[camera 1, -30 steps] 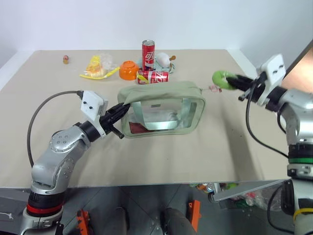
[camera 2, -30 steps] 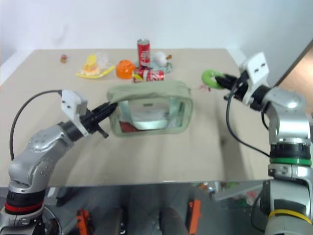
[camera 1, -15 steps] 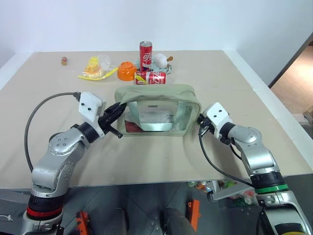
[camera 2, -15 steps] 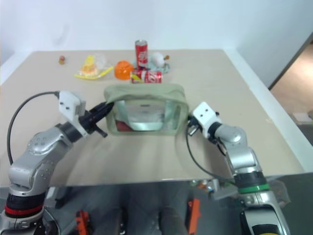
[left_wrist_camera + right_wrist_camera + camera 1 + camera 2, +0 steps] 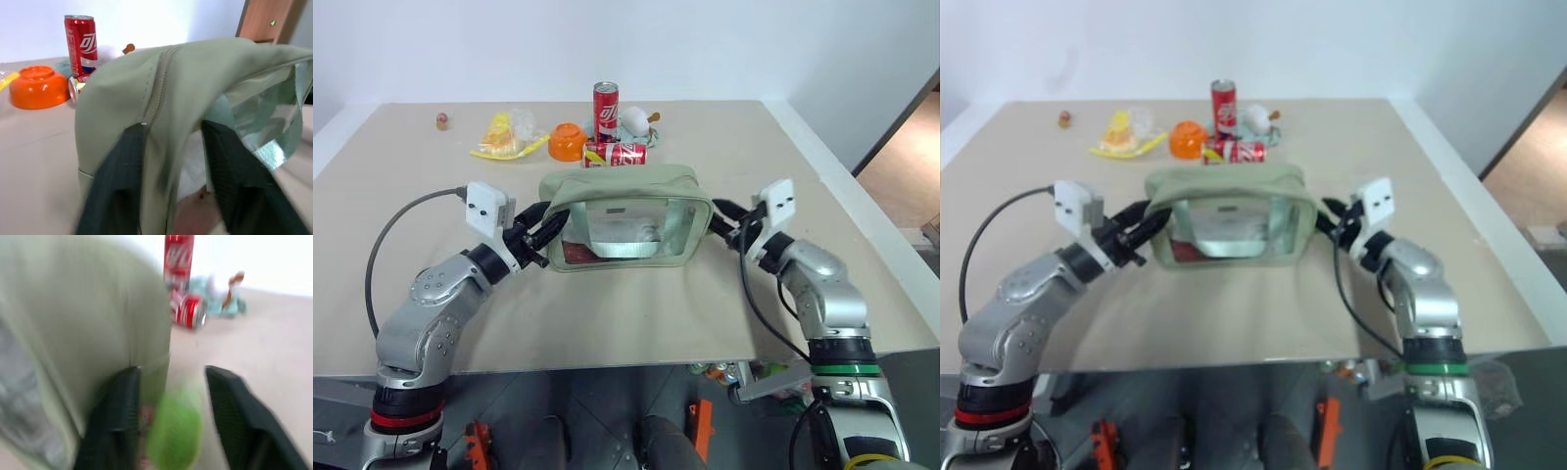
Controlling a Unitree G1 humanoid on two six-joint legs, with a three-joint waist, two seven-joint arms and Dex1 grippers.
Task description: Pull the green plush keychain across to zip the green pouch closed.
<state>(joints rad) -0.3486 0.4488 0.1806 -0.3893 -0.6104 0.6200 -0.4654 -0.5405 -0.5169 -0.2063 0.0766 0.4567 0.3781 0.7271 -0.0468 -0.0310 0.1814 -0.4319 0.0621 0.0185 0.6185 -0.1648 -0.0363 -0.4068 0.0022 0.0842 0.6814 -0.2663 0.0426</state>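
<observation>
The green pouch [image 5: 626, 217] stands on the tan table with its clear window facing me. Its zipper seam [image 5: 157, 83] runs along the top. My left gripper [image 5: 546, 227] is open at the pouch's left end, and the fabric edge lies between its spread fingers [image 5: 120, 186]. My right gripper [image 5: 722, 221] is open at the pouch's right end. The green plush keychain [image 5: 175, 432] lies between its fingers [image 5: 117, 416] beside the pouch wall, loose and not clamped. In the head views the right gripper hides the keychain.
Behind the pouch are an upright red can [image 5: 607, 103], a second can [image 5: 619, 154] lying on its side, an orange bowl [image 5: 570, 142], a yellow packet [image 5: 504, 137] and a pale plush toy [image 5: 636, 119]. The table's right edge [image 5: 862, 211] runs close to the right arm.
The right gripper, which held the keychain out to the far right a second ago, is back at the pouch's right end. Both grippers have opened and let go of pouch and keychain.
</observation>
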